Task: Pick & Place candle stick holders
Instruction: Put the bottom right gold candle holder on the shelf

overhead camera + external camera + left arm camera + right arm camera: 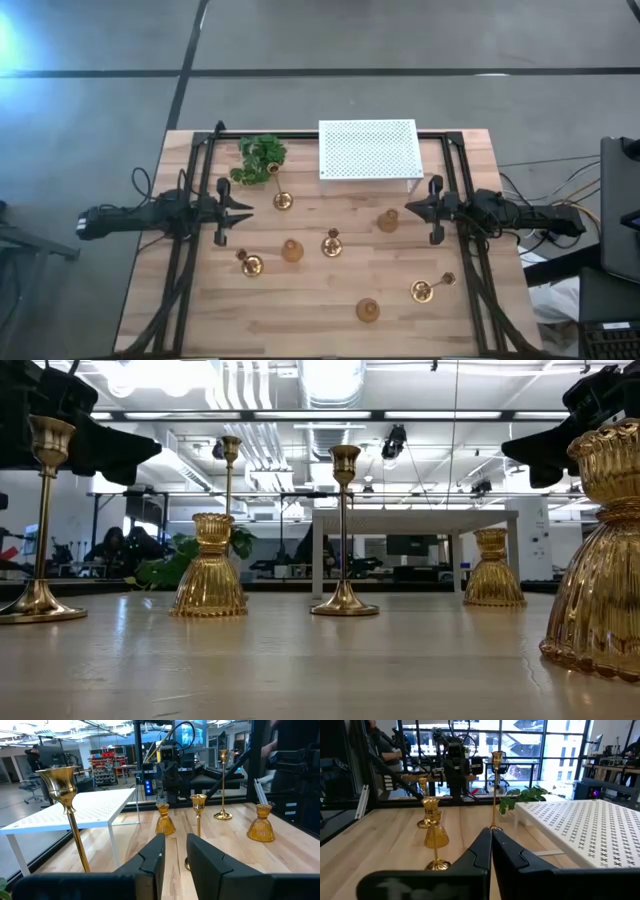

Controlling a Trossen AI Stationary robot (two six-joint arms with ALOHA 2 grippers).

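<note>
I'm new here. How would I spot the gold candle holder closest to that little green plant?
Find the white perforated box at the table's far edge; the green leafy plant sits beside it. Right next to the plant stands a tall thin-stemmed candle stick holder on a round base, farther back than all the other gold pieces.

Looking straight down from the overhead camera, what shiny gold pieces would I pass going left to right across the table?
Gold holder, thin one by the plant, squat one, center one, near-edge one, one below the white box, thin one at the right.

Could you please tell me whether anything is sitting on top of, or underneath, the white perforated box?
Nothing rests on the white perforated box. It stands on legs, and the left wrist view shows bare table beneath its near corner. The high view hides the rest underneath.
</note>
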